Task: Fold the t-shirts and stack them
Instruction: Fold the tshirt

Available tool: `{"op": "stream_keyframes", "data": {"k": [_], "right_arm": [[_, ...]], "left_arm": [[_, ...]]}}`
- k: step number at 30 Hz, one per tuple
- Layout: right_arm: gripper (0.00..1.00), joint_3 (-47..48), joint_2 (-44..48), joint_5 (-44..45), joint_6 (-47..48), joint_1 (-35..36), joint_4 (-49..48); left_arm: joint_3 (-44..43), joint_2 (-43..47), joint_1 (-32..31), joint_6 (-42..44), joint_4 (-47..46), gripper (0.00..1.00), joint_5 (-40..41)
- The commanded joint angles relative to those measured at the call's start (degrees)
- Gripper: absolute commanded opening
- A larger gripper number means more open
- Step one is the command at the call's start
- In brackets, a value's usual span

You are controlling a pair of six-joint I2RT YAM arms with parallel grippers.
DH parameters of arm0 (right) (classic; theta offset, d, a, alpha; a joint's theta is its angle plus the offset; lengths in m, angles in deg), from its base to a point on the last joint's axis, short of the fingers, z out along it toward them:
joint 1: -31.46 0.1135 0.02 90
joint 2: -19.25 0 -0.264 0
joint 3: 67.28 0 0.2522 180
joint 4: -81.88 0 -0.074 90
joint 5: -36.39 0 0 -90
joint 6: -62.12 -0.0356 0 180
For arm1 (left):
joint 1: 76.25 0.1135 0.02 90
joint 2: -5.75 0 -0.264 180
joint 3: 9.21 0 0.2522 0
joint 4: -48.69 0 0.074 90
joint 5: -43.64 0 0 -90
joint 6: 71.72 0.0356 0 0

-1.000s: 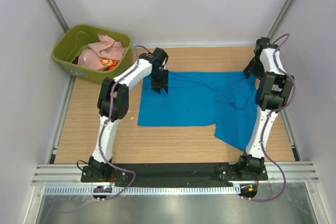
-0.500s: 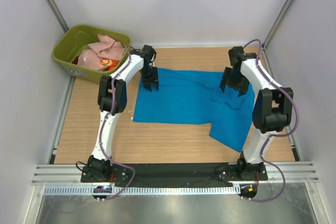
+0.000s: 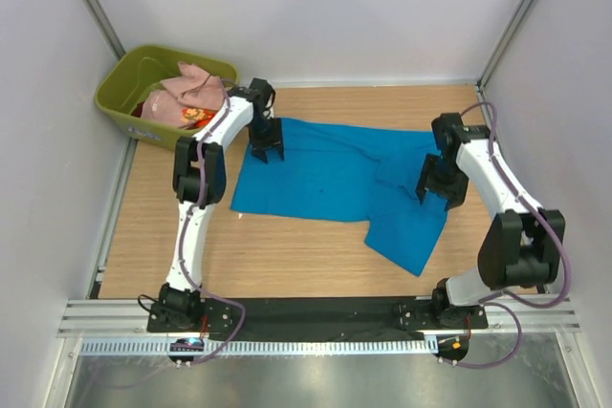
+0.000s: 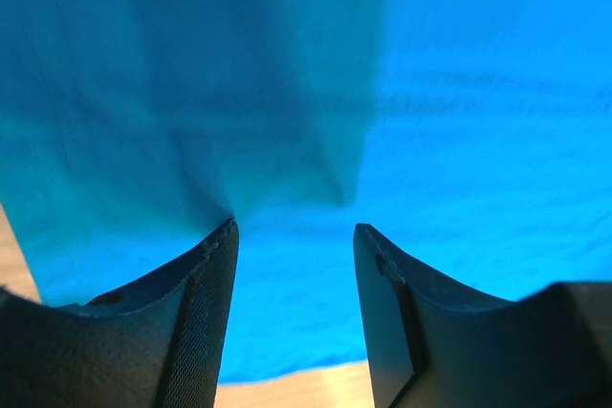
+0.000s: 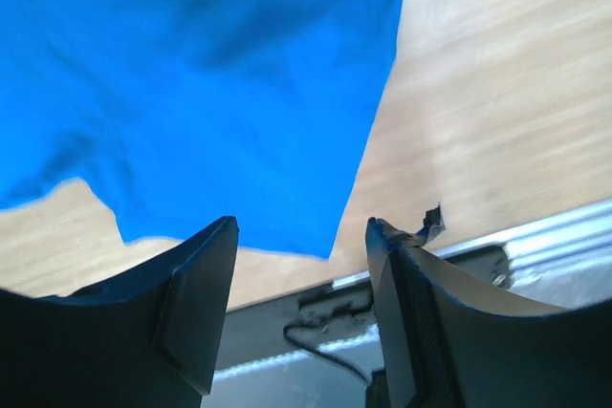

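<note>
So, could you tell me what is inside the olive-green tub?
A crumpled pale pink shirt lies in the tub, a red-orange patterned one showing under it. Anything beneath them is covered.

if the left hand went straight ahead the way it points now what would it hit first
The blue t-shirt: it fills the wrist view straight ahead of the left hand, with nothing in between. How close the cloth lies is unclear.

Count: 3 t-shirts total: 1 blue t-shirt [image 3: 325, 179], 1 pink t-shirt [image 3: 186, 93], 1 red-orange patterned t-shirt [image 3: 198, 118]. 1 olive tub [image 3: 127, 76]. 1 table [image 3: 287, 257]. 2 arms, 2 hands: left hand [image 3: 266, 153], right hand [image 3: 442, 196].
</note>
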Motion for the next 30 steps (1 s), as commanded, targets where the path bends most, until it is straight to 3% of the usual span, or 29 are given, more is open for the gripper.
{"op": "stream_keyframes", "data": {"k": [1,5,10,19,23,30], "right_arm": [[0.62,-8.6,7.8,-5.1,-5.1,0.2,3.7],[0.56,-15.3,11.4,1.3,-7.5,4.4,4.7],[0.57,-24.7,14.2,-11.0,-13.3,4.5,-0.3],[0.52,-34.8,11.5,-6.1,-20.1,5.2,-13.9],[0.50,-34.9,14.4,-0.7,-23.3,5.2,-13.9],[0.50,-38.3,13.5,-1.8,-26.6,5.2,-16.5]], "left_arm": [[4.1,9.1,-1.4,-0.1,-0.4,0.55,-0.4],[11.1,17.2,-2.8,-0.3,-1.0,0.55,1.2],[23.9,27.6,-3.2,-2.8,-3.4,0.52,1.4],[42.1,42.9,-2.2,-4.2,-6.6,0.50,3.4],[45.9,45.3,1.0,-5.1,-7.6,0.50,1.1],[49.5,48.5,5.7,-5.2,-7.7,0.50,0.1]]}}
